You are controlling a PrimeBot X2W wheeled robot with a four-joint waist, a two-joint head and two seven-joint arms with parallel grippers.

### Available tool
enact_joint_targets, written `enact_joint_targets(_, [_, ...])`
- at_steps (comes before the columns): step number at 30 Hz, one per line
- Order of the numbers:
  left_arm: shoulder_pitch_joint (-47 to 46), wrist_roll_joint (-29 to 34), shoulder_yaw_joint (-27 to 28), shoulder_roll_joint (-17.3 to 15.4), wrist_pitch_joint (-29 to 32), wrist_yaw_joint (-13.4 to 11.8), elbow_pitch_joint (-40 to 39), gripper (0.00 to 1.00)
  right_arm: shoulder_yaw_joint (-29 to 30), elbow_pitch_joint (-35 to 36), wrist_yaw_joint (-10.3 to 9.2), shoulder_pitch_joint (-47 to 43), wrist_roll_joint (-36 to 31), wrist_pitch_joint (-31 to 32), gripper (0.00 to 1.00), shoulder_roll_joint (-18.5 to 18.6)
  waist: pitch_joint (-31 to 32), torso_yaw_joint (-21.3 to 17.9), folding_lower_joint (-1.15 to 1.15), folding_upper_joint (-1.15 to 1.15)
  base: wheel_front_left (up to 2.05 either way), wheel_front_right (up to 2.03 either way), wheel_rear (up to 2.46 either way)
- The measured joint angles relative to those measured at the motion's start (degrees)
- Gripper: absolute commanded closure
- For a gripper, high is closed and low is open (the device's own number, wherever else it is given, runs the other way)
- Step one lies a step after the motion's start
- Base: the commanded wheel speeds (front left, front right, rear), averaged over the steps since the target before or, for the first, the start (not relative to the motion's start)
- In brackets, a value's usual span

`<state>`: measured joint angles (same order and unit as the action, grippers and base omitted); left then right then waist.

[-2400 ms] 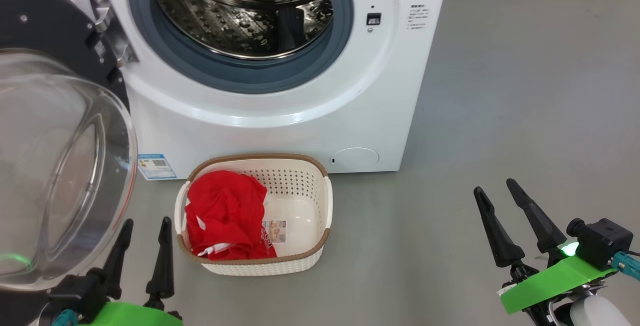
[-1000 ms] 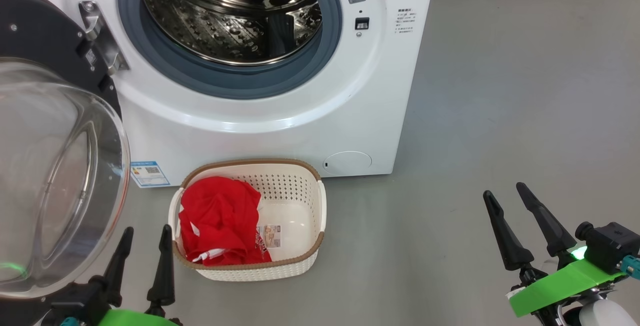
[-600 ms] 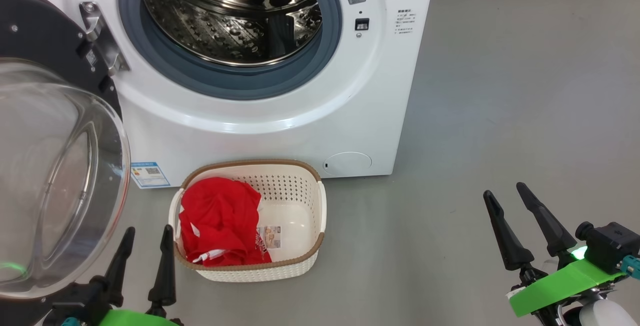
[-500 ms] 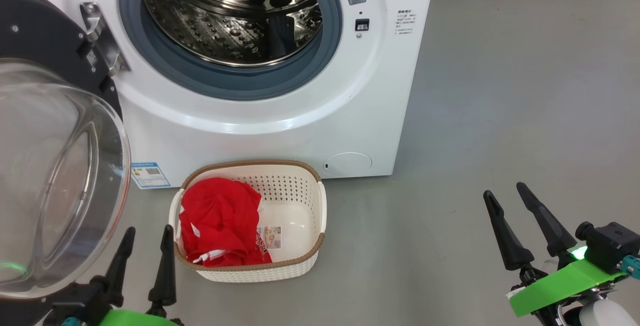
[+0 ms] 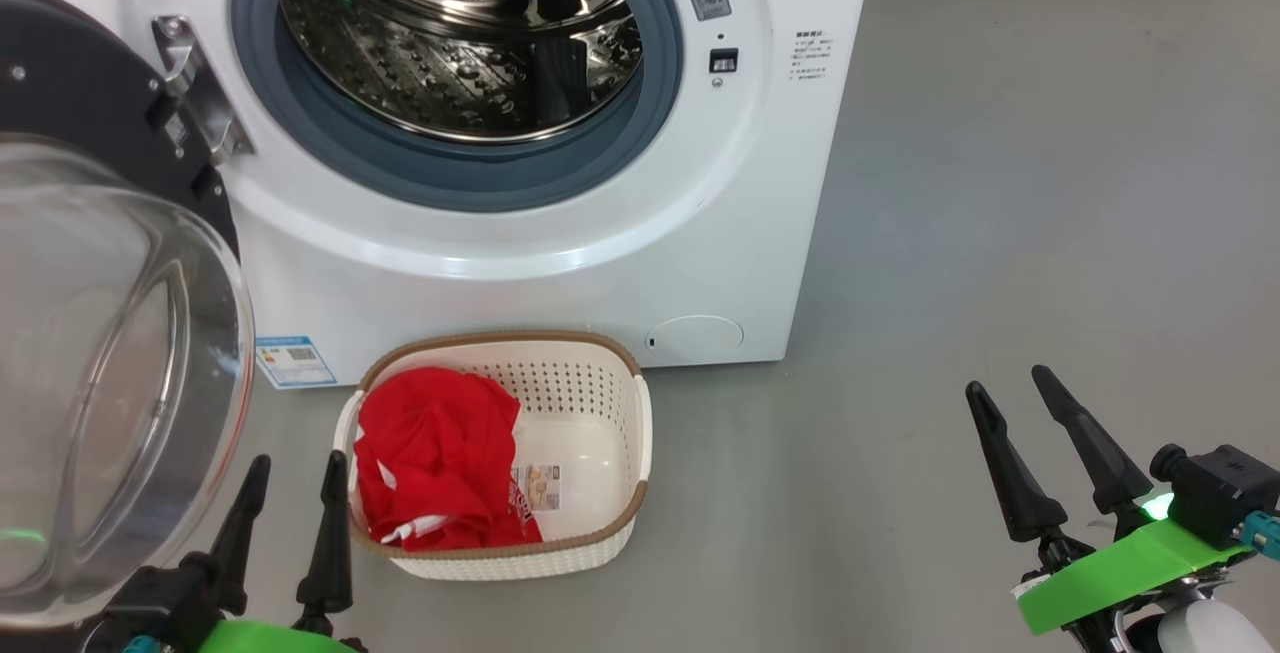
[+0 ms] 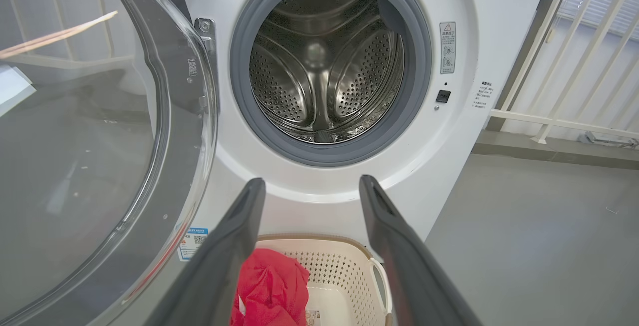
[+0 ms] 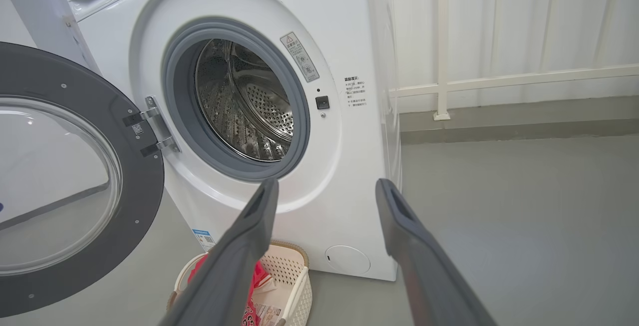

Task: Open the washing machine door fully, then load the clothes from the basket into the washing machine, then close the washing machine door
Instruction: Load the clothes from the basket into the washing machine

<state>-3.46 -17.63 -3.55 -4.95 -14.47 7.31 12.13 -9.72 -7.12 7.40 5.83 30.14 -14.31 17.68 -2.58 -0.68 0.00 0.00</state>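
Observation:
The white washing machine stands with its steel drum exposed. Its black door with the clear glass bowl hangs swung out to the left. On the floor before the machine sits the cream basket, and the red clothes lie in its left half. My left gripper is open, held level in the air, well back from the basket. Far to the right, over bare floor, my right gripper is open and empty. The basket and clothes appear between my left fingers.
A blue energy sticker and a round white hatch mark the machine's lower front. Grey floor stretches to the right. A white railing and a low ledge run behind the machine's right side.
The camera has shifted a little, so the machine and basket sit slightly lower in view. Both grippers stay open in the same places.

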Motion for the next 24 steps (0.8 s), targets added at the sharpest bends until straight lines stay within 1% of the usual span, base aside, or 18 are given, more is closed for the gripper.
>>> enact_joint_targets(12, [0.0,0.0,0.2,0.0,0.0,0.0,0.0,0.00,0.0,0.1,0.00,0.0,0.0,0.0,0.00,-0.1,-0.2,0.0,0.00,0.00,1.03,-1.03,0.00])
enact_joint_targets(24, [0.0,0.0,0.6,0.1,0.0,0.0,0.0,0.00,0.0,0.1,0.00,0.0,0.0,0.0,0.00,-0.1,-0.2,0.1,0.00,0.00,0.85,-0.85,0.00])
